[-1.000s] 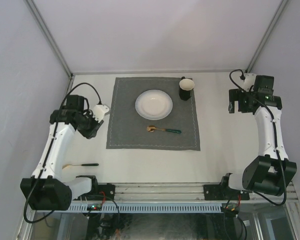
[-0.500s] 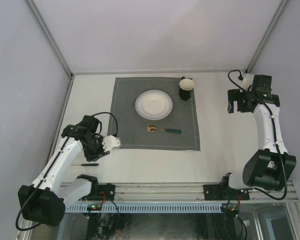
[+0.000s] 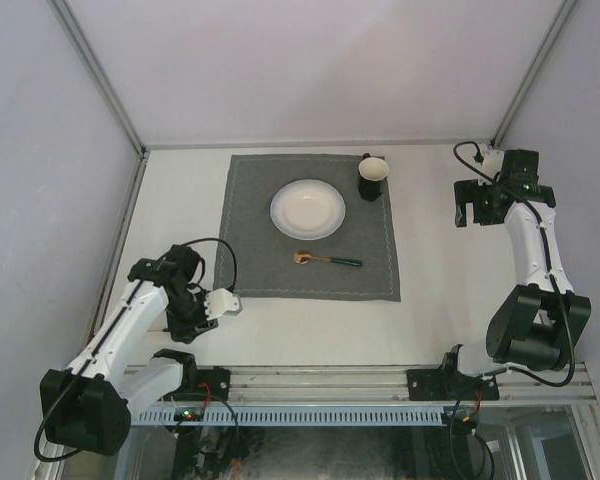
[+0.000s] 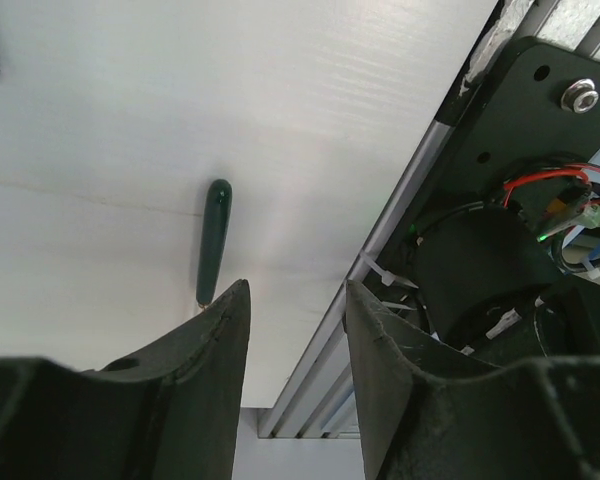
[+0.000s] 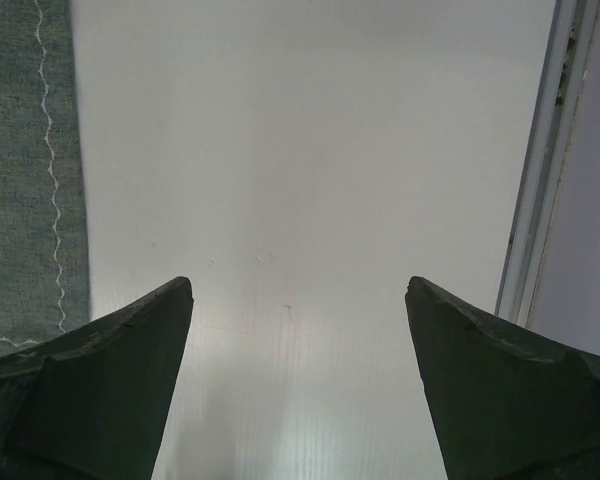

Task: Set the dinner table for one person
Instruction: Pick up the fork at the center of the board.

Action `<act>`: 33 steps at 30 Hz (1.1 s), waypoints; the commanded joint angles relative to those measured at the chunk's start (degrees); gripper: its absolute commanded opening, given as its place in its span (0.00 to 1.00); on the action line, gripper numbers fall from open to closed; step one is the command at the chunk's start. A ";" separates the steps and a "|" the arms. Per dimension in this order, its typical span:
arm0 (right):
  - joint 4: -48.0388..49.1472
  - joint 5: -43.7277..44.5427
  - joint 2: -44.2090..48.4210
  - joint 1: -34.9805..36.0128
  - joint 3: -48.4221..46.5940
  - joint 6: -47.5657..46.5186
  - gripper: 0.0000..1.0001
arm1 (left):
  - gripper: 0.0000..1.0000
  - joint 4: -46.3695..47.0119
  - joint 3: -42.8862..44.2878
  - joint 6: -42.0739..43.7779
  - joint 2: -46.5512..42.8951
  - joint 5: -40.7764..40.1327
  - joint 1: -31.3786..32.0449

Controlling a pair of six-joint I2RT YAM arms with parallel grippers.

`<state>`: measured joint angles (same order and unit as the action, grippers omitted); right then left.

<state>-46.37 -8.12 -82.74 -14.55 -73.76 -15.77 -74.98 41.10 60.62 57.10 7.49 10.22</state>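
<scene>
The dinner table (image 3: 450, 300) is a wide off-white top. A grey mat (image 3: 250, 260) on it carries a white plate (image 3: 307, 208), a dark cup (image 3: 372, 177) and a gold spoon with a green handle (image 3: 327, 260). My left gripper (image 3: 192, 326) hovers low at the table's near left edge, open, with nothing between its fingers (image 4: 297, 290). A dark green utensil handle (image 4: 216, 235) lies just beyond its left fingertip; the arm hides it in the top view. My right gripper (image 3: 467, 212) is open (image 5: 298, 285) over bare table to the right of the mat.
An aluminium rail (image 4: 380, 260) and the left arm's black base with wiring (image 4: 520, 230) lie close beside the left gripper. A rail and wall (image 5: 540, 200) border the table to the right of the right gripper. The mat's stitched edge (image 5: 40, 150) lies to its left.
The left arm swung from beside the mat's left edge back to the near left edge, over the dark-handled utensil, and its jaws widened. The right arm barely moved.
</scene>
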 commanded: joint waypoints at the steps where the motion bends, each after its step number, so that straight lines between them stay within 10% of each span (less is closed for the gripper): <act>1: 1.92 0.20 0.52 0.00 -0.15 -1.01 0.87 | 0.48 0.94 0.38 -2.11 0.98 2.02 3.70; 17: 1.38 1.48 0.83 -0.60 -0.12 -1.53 0.87 | 0.46 10.06 2.76 -4.93 14.40 4.41 14.37; 33: 1.83 2.23 -0.10 -1.01 -0.10 -1.82 0.87 | 0.44 15.92 -6.48 3.99 12.80 -3.54 2.98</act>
<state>-46.39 -6.55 -83.02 -15.40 -73.76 -16.86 -59.77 36.42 60.77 71.75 5.78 15.16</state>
